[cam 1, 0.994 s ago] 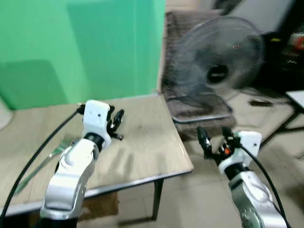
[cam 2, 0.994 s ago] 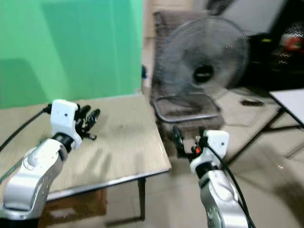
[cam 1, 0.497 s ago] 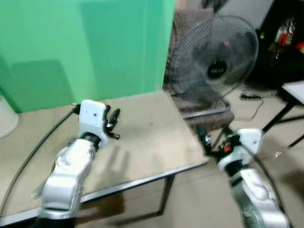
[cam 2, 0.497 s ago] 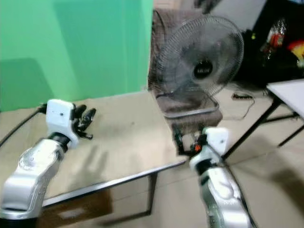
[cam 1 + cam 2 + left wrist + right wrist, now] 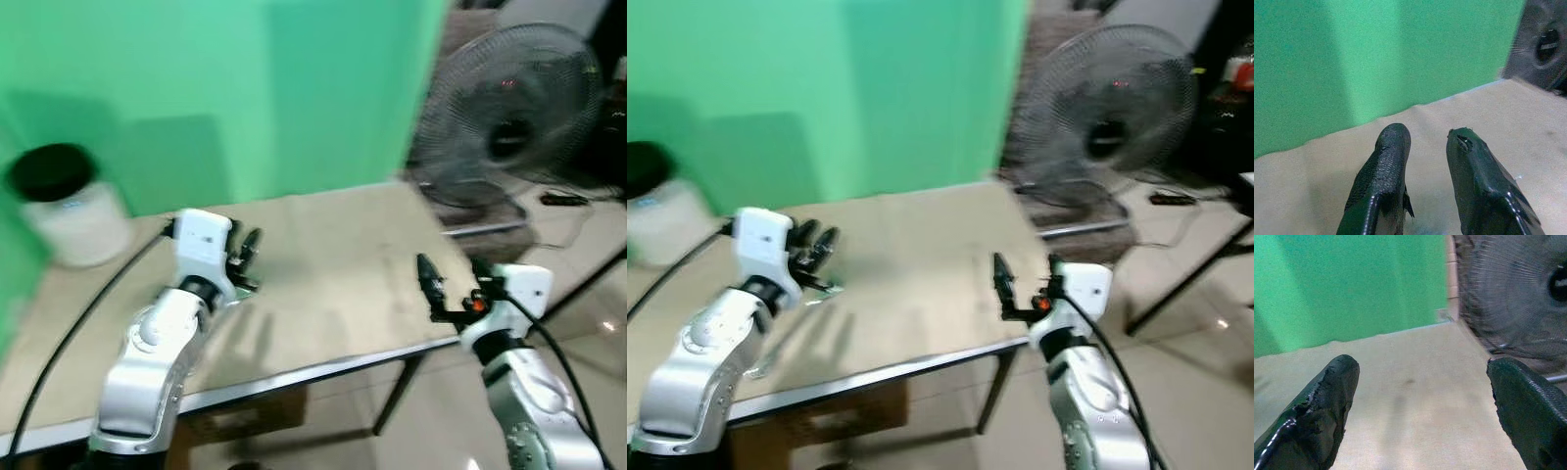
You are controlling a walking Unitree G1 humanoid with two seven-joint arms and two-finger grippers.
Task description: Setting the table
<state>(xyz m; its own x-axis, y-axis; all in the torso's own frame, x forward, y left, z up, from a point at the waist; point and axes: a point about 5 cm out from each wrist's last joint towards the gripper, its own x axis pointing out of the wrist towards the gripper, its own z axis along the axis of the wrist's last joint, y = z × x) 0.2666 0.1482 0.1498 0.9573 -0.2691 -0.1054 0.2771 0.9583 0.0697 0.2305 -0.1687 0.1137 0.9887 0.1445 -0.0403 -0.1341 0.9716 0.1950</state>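
Observation:
A light wooden table (image 5: 338, 250) stands against a green wall. My left gripper (image 5: 247, 257) hovers well above its left-middle part, fingers a little apart with nothing between them; the left wrist view shows the same left gripper (image 5: 1427, 139) over bare tabletop. My right gripper (image 5: 449, 286) is held at the table's front right corner, wide open and empty. In the right wrist view the right gripper (image 5: 1422, 369) looks across the tabletop toward the wall.
A white jar with a black lid (image 5: 64, 211) stands at the table's back left. A large standing fan (image 5: 514, 117) is beyond the table's right end. The table's front metal edge (image 5: 323, 364) runs below my arms, with floor to the right.
The whole picture has swung left: the jar has come into view and the fan has slid to the right. Both arms keep about the same pose.

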